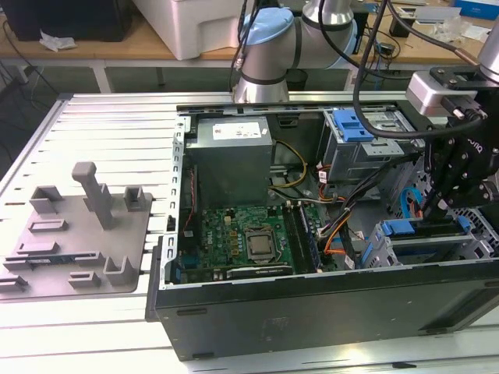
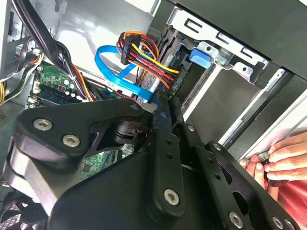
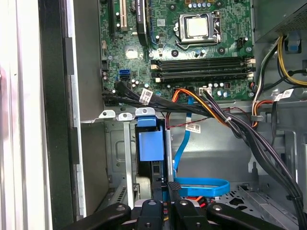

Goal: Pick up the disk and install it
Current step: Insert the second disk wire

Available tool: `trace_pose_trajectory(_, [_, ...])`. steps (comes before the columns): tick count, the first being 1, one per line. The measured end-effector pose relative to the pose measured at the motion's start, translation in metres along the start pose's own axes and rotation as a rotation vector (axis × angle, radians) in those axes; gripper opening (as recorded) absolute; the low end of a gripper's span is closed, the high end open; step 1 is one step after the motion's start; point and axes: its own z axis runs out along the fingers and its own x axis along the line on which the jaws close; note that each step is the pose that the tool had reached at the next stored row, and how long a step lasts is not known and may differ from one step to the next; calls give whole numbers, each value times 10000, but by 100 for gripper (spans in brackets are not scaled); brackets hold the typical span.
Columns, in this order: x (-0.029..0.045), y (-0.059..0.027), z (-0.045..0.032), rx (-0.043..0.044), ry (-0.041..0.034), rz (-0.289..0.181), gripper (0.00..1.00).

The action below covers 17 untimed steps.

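gripper (image 1: pixel 433 209) down inside the open computer case (image 1: pixel 312 312), at the drive bay.
fingers look nearly together; can't tell whether they grip the disk (image 3: pixel 147 146) seated in the bay.

I see matt black plastic or coated metal on the gripper (image 2: pixel 165 108) links, with shiny steel screws. The computer case (image 1: pixel 312 308) at lower centre is matt dark metal; its drive cage (image 3: pixel 120 158) is bare grey sheet steel. The flat cable (image 3: pixel 199 186) looks glossy blue plastic. The table (image 1: pixel 78 327) is ribbed, bright aluminium.
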Motion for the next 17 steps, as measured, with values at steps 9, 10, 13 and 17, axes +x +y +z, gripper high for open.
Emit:
trace_pose_trajectory(9, [-1,-2,23,-2,0,0,16])
trace_pose_trajectory(10, [-1,-2,24,-2,1,0,16])
trace_pose_trajectory(13, [-2,-4,33,-4,1,0,16])
trace_pose_trajectory(17, [-2,-5,36,-9,1,-1,16])
